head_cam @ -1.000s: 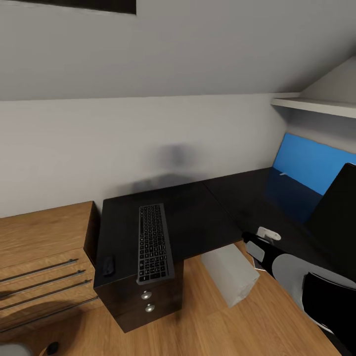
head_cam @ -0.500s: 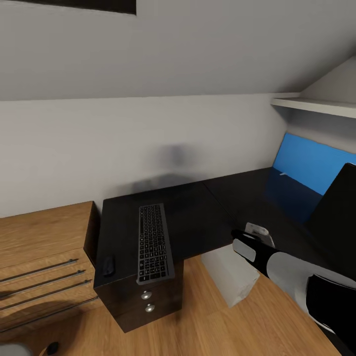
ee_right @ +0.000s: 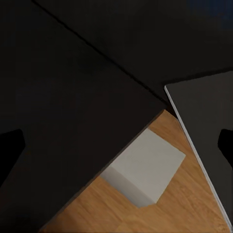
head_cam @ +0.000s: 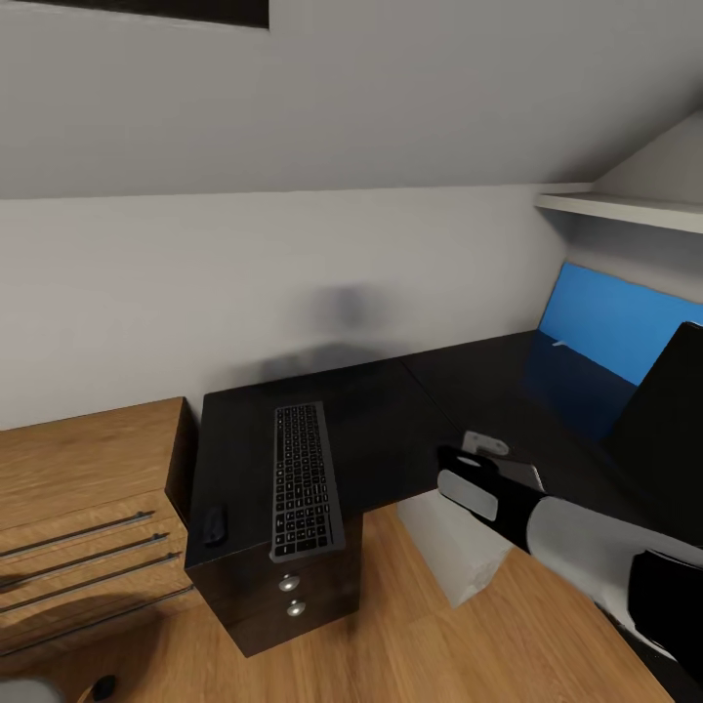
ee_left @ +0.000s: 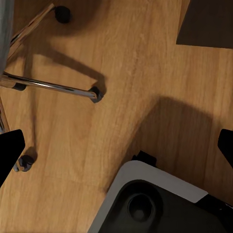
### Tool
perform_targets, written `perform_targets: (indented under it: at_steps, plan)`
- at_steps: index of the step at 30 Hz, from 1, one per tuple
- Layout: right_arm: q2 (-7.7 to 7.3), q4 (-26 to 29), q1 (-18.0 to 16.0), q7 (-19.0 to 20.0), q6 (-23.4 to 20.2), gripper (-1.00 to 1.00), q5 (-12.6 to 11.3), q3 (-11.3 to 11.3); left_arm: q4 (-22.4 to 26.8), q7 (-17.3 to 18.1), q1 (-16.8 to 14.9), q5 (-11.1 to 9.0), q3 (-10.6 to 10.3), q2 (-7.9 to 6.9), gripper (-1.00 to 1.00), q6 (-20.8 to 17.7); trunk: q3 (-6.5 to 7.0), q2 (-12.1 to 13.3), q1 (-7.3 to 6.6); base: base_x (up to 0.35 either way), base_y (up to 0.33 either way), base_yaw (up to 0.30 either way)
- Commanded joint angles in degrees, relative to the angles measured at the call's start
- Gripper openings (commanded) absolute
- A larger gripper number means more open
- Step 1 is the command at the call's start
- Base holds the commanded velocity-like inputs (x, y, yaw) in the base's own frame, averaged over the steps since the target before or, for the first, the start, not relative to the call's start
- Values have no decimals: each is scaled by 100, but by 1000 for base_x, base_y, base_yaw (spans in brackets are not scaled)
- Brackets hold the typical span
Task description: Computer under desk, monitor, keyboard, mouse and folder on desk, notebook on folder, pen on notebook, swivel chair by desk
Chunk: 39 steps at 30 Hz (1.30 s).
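Our right arm reaches over the desk (head_cam: pixel 410 430) with its gripper open and empty.

In the head view we see the keyboard (head_cam: pixel 304 478) lying lengthwise on the desk's left wing, its near end at the front edge above the silver-knobbed drawers (head_cam: pixel 289 596), and the mouse (head_cam: pixel 216 523) just beside it near the front left corner. The computer (head_cam: pixel 454 542) stands on the wooden floor (head_cam: pixel 439 644) under the desk's inner corner, and the monitor (head_cam: pixel 664 430) stands at the right before the blue back panel (head_cam: pixel 610 317). Our right gripper (head_cam: pixel 485 452) hangs over the desk's front edge; its fingers are spread wide and hold nothing, and the grey notebook's flat sheet (ee_right: pixel 208 136) shows in the right wrist view beside the computer (ee_right: pixel 145 172). Our left gripper (ee_left: pixel 116 145) has its fingers spread wide, holding nothing, above the floor near the swivel chair (ee_left: pixel 48 87) and its chrome base. A light wooden dresser (head_cam: pixel 88 508) adjoins the desk's left end.
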<state>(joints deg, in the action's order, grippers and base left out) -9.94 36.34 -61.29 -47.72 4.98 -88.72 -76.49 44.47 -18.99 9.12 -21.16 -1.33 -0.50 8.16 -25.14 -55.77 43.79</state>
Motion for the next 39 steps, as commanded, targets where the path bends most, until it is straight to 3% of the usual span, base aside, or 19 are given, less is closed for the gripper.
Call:
perform_targets:
  at_steps: [1, 4, 10, 11, 15, 19, 25, 30, 39]
  plan:
    - [-64, 185, -11, -105, 53, 100, -28, -48, 9, -17, 2, -51, -15, -3, 100, 19, -6, -5, 1, 0, 0, 0]
    - [-305, 866, -2, -400, 50, 100, 57, -49, 9, -17, 2, -53, -15, -3, 100, 19, -6, -5, 1, 0, 0, 0]
    - [-684, 1884, 17, -625, 48, 100, 97, -50, 9, -14, 2, -48, -16, -3, 100, 14, -6, -5, 1, 0, 0, 0]
    - [-849, 2494, 29, -670, 47, 100, 87, -50, 9, -10, 2, -47, -17, 2, 100, 12, -6, -5, 1, 0, 0, 0]
    - [-1060, 3352, 40, -723, 47, 100, 81, -48, 10, -9, 2, -46, -18, -1, 100, 11, -6, -5, 1, 0, 0, 0]
    - [-1150, 3934, 42, -883, 47, 100, 86, -29, 12, -8, 2, -46, -17, -2, 100, 11, -6, -5, 1, 0, 0, 0]
    - [-1185, 4333, 45, -1078, 152, 100, 24, -18, 21, -8, 2, -46, -17, -3, 100, 16, -6, -5, 1, 0, 0, 0]
    - [-1176, 4411, 261, -1104, 659, 100, -93, -64, 31, -8, 2, -46, -17, -3, 100, 19, -6, -5, 1, 0, 0, 0]
    - [-1183, 4437, 508, -1106, 877, 100, -73, -120, 65, -10, 3, -46, -9, -3, 100, 30, -6, -5, 1, 0, 0, 0]
